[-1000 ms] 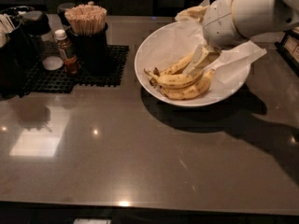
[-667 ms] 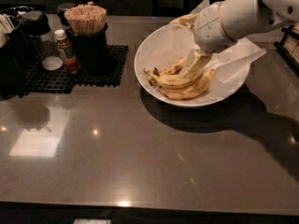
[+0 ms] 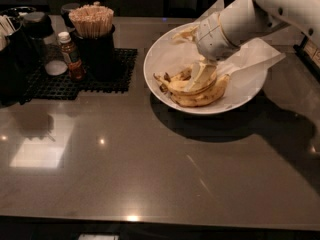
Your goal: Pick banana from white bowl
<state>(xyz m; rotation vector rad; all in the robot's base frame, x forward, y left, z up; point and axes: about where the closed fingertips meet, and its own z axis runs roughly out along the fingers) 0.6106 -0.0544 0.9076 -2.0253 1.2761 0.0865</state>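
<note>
On dark glossy table point(image 3: 150, 174): white bowl point(image 3: 156, 59) | end effector point(image 3: 202, 76) inside, at banana point(image 3: 214, 91)

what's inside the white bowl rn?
A paper liner and a pile of bananas lie in the white bowl. The claw is down on the pile and covers the bananas' middle. The bowl floor beneath them is hidden.

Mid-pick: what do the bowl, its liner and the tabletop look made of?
Bowl: smooth white, likely glazed ceramic or hard plastic; cannot tell which. Liner: thin white paper, creased, corners poking past the rim. Tabletop: dark, polished, stone or laminate; it mirrors lights. Gripper is low in the bowl, at the bananas.
</note>
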